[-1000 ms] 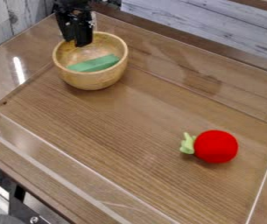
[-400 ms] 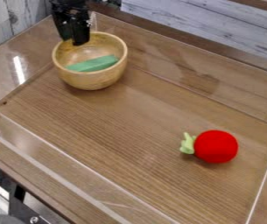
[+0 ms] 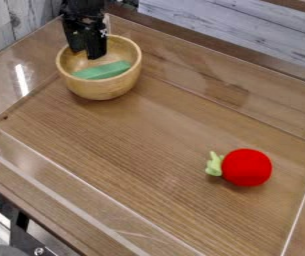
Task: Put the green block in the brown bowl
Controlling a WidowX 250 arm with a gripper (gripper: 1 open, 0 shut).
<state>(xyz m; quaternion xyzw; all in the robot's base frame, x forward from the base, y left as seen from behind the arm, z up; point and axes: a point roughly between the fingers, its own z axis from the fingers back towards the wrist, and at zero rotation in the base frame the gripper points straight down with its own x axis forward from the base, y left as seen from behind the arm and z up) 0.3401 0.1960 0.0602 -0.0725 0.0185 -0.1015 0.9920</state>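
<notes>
The green block [image 3: 101, 71] lies in the brown bowl [image 3: 99, 88]. The claw [image 3: 88, 46] is spread, low over the rim; lifting crooked could tip the bowl.

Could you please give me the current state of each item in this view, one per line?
green block: lying flat inside the brown bowl, not held.
brown bowl: upright on the table, holding the green block.
gripper: open, pointing down over the bowl's far rim, holding nothing.
red round toy: resting on the table at the near right, leaf end toward the left, untouched.
</notes>
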